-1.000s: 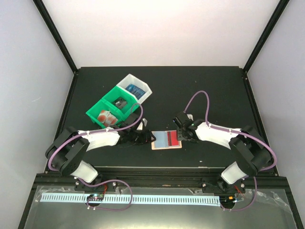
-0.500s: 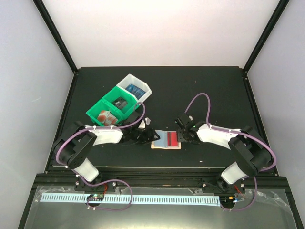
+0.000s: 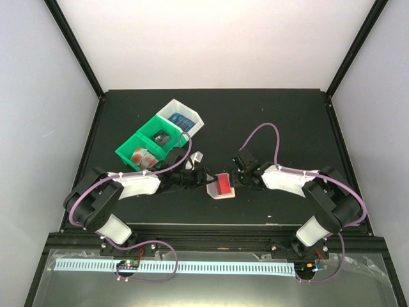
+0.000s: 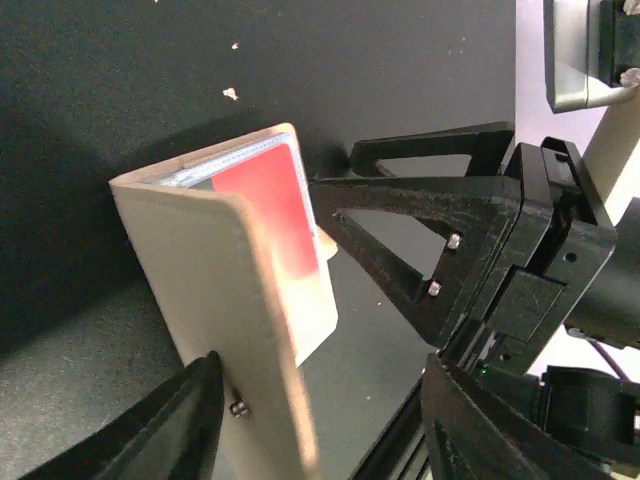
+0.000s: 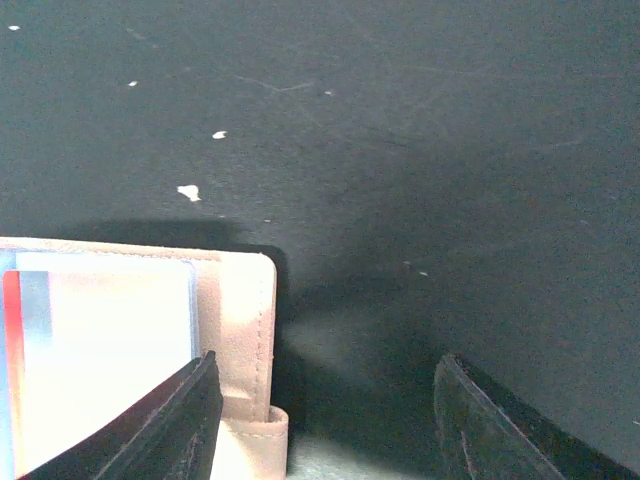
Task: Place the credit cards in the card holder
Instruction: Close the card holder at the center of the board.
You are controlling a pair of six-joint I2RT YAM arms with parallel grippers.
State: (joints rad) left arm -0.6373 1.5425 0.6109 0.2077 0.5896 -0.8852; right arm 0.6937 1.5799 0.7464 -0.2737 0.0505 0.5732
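The tan card holder (image 3: 221,187) lies at the table's middle front, half folded, with its left flap (image 4: 215,290) raised. A red card (image 3: 223,184) sits inside it and also shows in the left wrist view (image 4: 272,205). My left gripper (image 3: 203,180) is open at the holder's left side. The raised flap stands between its fingers and leans on the left finger (image 4: 175,430). My right gripper (image 3: 238,178) is open at the holder's right edge (image 5: 245,330). Its left finger (image 5: 165,430) is over the holder's corner. A pale card shows clearly in the right wrist view.
Two green bins (image 3: 148,146) and a white bin (image 3: 181,118) holding small items stand at the back left, behind my left arm. The table's metal front rail (image 3: 211,230) runs just before the holder.
The holder lay open and flat; now its left flap is raised and folded partly over the cards. My left gripper has moved right against it. My right gripper has shifted slightly left.
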